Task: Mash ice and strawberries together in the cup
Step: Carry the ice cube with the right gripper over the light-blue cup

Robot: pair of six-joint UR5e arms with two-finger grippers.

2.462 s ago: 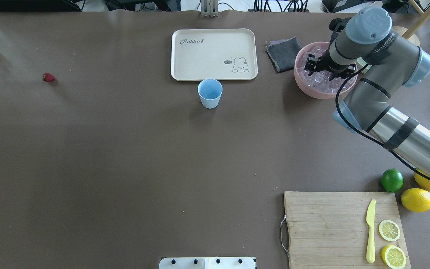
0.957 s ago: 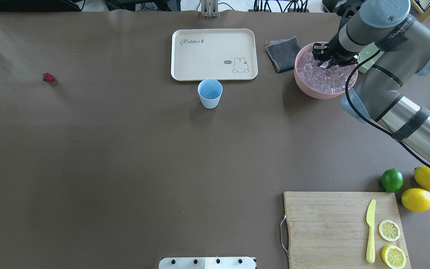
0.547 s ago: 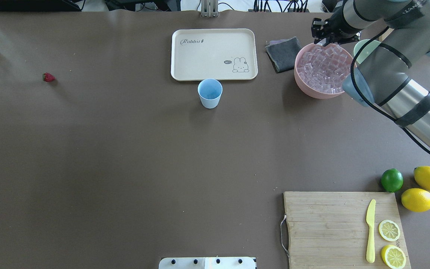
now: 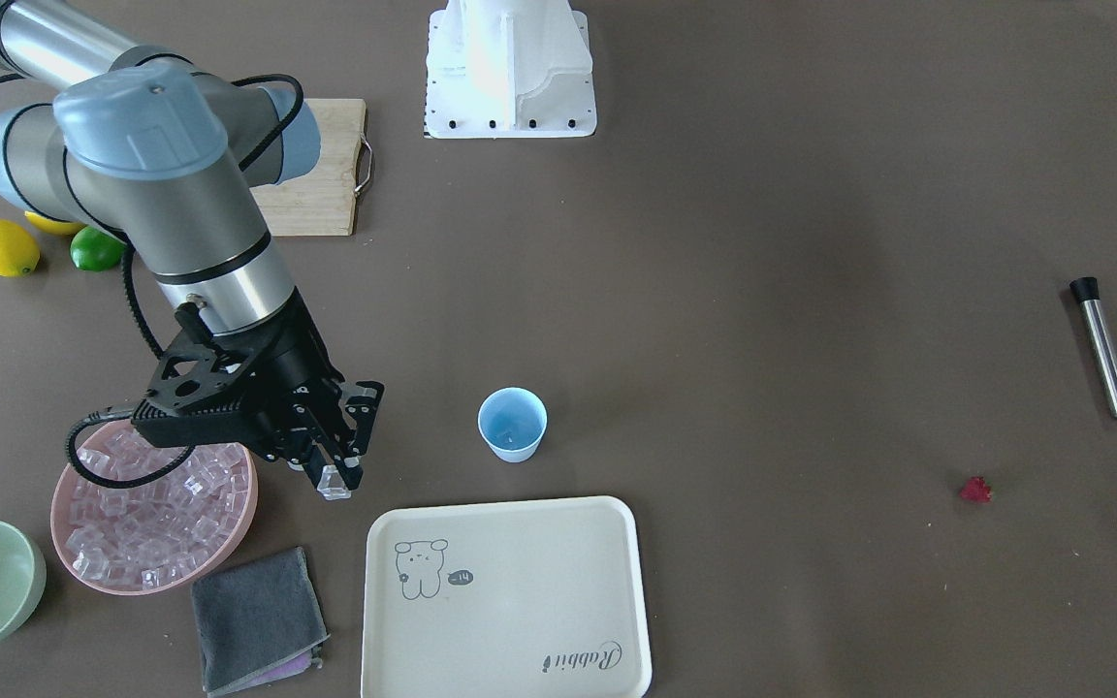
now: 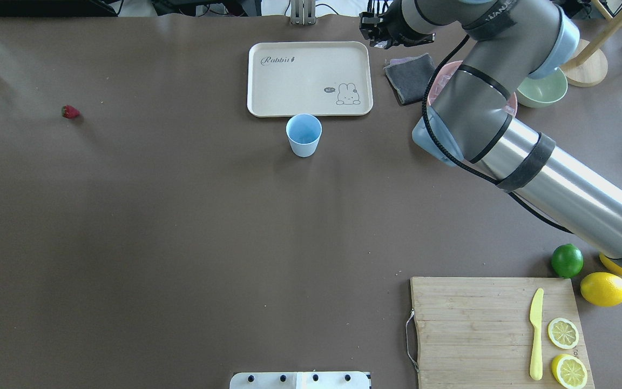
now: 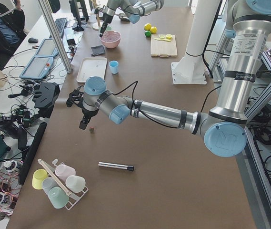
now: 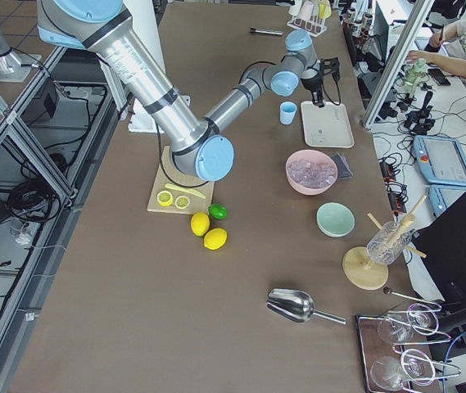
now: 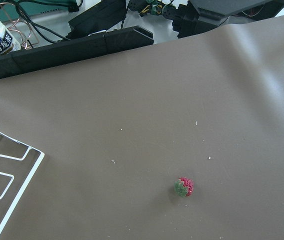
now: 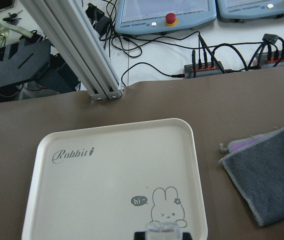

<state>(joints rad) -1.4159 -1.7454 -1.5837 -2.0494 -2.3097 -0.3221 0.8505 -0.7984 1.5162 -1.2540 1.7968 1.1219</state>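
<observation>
The light-blue cup [image 5: 304, 135] stands upright just in front of the tray; it also shows in the front view [image 4: 512, 425]. My right gripper [image 4: 334, 475] is shut on one clear ice cube [image 4: 334, 488] and holds it in the air between the pink bowl [image 4: 250, 514] of ice [image 4: 146, 523] and the cup. The cube [image 9: 162, 231] shows between the fingertips in the right wrist view. The strawberry [image 5: 70, 112] lies alone at the table's far left. My left gripper [image 6: 83, 125] hovers just above the strawberry [image 8: 184, 186]; it is open.
A cream tray [image 5: 309, 78] lies behind the cup. A grey cloth [image 5: 409, 77] and a pale-green bowl [image 5: 542, 89] flank the pink bowl. A metal rod [image 4: 1101, 349] lies near the strawberry. A cutting board [image 5: 494, 329] with knife and lemon slices, a lime [image 5: 567, 260] and lemons sit front right.
My right gripper has risen out of the pink bowl with an ice cube and swung left, past the cloth toward the tray. The cup and strawberry have not moved.
</observation>
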